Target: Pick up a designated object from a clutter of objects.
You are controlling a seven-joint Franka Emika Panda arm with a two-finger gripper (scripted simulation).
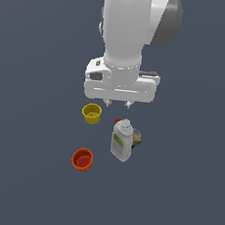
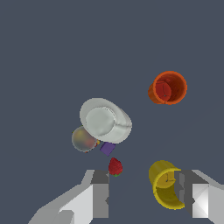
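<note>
The designated object, a small orange-red cup (image 1: 82, 159) (image 2: 168, 88), stands upright and alone toward the exterior view's left, nearest the front. My gripper (image 1: 116, 104) (image 2: 144, 197) hangs open well above the floor, behind the clutter, with nothing between its fingers. Under it and slightly left is the yellow cup (image 1: 91, 113) (image 2: 166, 183). The white bottle with a green label (image 1: 122, 140) (image 2: 105, 120) stands in the middle, with a small see-through ball close at its right. A tiny red bit (image 2: 115, 166) and a purple bit (image 2: 107, 148) lie near the bottle.
The floor is a plain dark grey surface (image 1: 29, 125) with no edges or walls in view. The arm's white body (image 1: 125, 32) rises at the back of the exterior view.
</note>
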